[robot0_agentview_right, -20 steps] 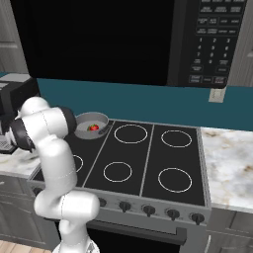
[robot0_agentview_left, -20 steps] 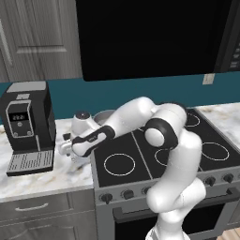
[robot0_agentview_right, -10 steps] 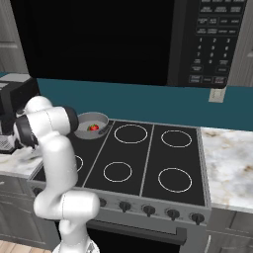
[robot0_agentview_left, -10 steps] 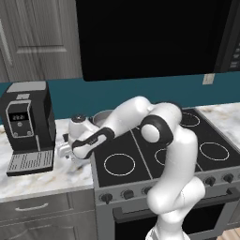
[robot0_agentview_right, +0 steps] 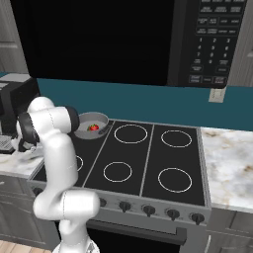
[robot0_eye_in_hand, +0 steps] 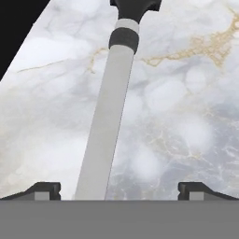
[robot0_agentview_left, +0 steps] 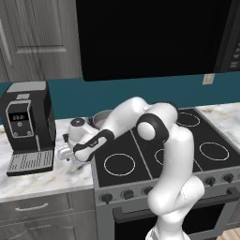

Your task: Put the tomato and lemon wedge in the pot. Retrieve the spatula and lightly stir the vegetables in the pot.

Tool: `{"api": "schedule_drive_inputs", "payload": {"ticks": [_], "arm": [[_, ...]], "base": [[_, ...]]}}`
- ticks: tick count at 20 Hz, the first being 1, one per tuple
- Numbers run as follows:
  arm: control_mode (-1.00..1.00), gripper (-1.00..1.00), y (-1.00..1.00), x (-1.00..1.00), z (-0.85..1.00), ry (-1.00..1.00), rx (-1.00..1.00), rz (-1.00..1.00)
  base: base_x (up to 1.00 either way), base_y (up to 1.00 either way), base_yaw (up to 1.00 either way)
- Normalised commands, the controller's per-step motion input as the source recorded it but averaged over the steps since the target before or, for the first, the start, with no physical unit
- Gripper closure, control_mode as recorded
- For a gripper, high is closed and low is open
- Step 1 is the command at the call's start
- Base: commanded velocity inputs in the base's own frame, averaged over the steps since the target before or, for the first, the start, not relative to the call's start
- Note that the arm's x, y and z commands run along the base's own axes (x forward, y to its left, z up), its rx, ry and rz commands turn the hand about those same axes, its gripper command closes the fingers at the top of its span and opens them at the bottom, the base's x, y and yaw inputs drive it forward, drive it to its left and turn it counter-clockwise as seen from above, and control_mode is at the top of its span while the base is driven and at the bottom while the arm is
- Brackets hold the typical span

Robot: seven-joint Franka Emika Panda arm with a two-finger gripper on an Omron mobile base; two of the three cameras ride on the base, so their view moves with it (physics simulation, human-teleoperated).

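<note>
Wide-open gripper (robot0_eye_in_hand: 119,189) holds nothing, straddling the spatula (robot0_eye_in_hand: 106,121) handle on seemingly bare marble counter (robot0_eye_in_hand: 186,93).

The spatula (robot0_eye_in_hand: 105,116) has a pale grey handle with a black collar and black head. The desk (robot0_eye_in_hand: 186,93) is white-grey marble with faint golden veins. A bright red tomato (robot0_agentview_right: 93,127) sits in the grey pot (robot0_agentview_right: 86,118). The stovetop (robot0_agentview_right: 148,158) is black with white burner rings; the coffee machine (robot0_agentview_left: 26,126) is black.

Marble counter (robot0_eye_in_hand: 186,93) on which the spatula (robot0_eye_in_hand: 105,121) is laid flat, coffee machine (robot0_agentview_left: 27,124) stood at its left, pot (robot0_agentview_right: 91,124) set on the adjoining black stovetop (robot0_agentview_right: 143,158), apparently on a rear burner.
</note>
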Motion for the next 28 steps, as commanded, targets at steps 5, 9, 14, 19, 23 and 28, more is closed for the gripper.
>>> {"api": "schedule_drive_inputs", "payload": {"ticks": [5, 9, 14, 19, 23, 28], "arm": [[-1.00, -1.00, 0.03, 0.13, -0.06, 0.00, -0.07, 0.00], [-1.00, -1.00, 0.12, 0.10, -0.10, 0.00, -0.01, 0.00], [-1.00, -1.00, 0.01, 0.07, -0.09, 0.00, 0.00, 0.00], [-1.00, -1.00, 0.02, 0.22, -0.18, 0.00, 0.00, 0.00], [-1.00, -1.00, 0.01, 0.06, -0.18, 0.00, 0.00, 0.00], [-1.00, -1.00, 0.00, 0.00, -0.10, 0.07, 0.00, 0.00]], "base": [[0.00, 0.00, 0.00], [0.00, 0.00, 0.00], [0.00, 0.00, 0.00], [0.00, 0.00, 0.00], [0.00, 0.00, 0.00], [0.00, 0.00, 0.00]]}}
